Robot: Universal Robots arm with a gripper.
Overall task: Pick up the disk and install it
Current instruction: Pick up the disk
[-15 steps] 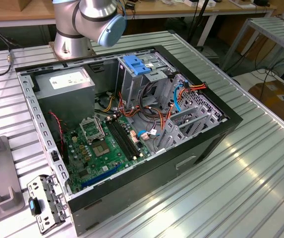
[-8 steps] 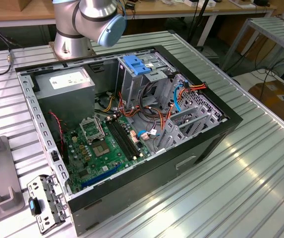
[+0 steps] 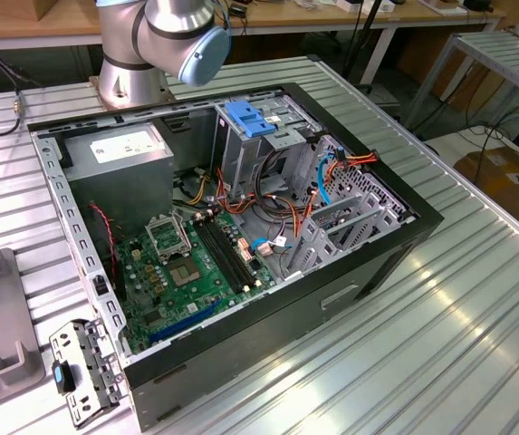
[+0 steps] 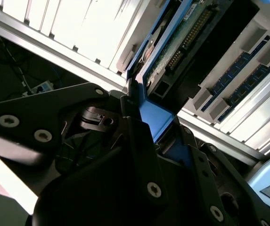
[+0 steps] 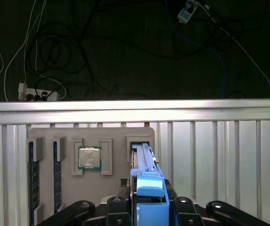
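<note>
The end effector (image 5: 149, 209) is pinching the disk (image 5: 147, 176) by its blue carrier, with its fingers (image 4: 137, 141) pressing in on both sides. The disk is standing on edge in a slot of the grey tray (image 5: 116, 183), beside a processor chip (image 5: 89, 157). The tray is sitting close to the bench (image 5: 219, 150) edge, and bare ribbed surface is lying open alongside it.
</note>
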